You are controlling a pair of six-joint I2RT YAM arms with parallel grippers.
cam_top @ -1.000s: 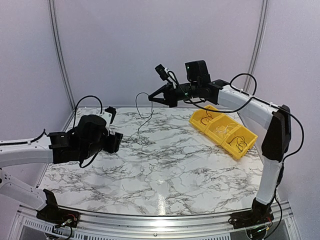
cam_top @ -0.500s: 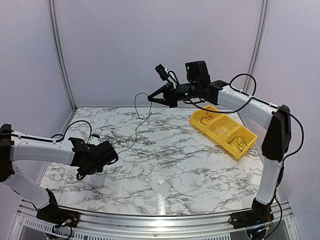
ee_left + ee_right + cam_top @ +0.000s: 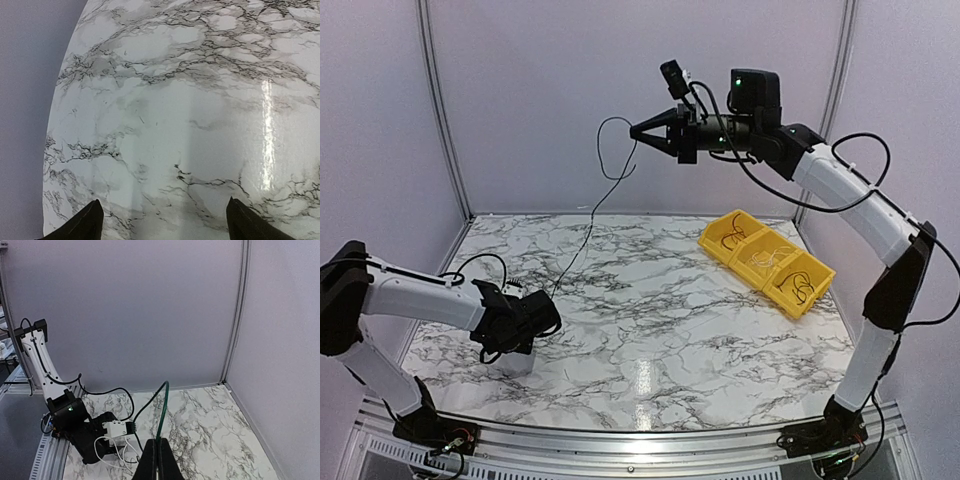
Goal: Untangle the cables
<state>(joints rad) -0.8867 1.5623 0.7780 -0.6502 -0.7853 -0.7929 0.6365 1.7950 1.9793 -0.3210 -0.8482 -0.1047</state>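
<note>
My right gripper (image 3: 638, 130) is raised high over the back of the table and shut on a thin black cable (image 3: 591, 222). The cable loops beside the fingertips and hangs down to the left, ending close to my left gripper (image 3: 548, 318). In the right wrist view the shut fingers (image 3: 151, 462) pinch the cable (image 3: 162, 410), which arcs upward and then drops away. My left gripper (image 3: 165, 222) sits low over the marble at the near left, open, with only bare table between its fingertips (image 3: 91, 220). More thin cables (image 3: 801, 287) lie in the yellow bin.
A yellow three-compartment bin (image 3: 720, 244) stands at the right back of the marble table (image 3: 670, 340). Pale walls close the back and sides. The left arm (image 3: 75, 427) with its white connector shows to the left of the hanging cable in the right wrist view.
My right gripper has risen and shifted right, lifting the cable higher. My left arm has dropped toward the near-left table, away from the cable, and its jaws have opened wider.
</note>
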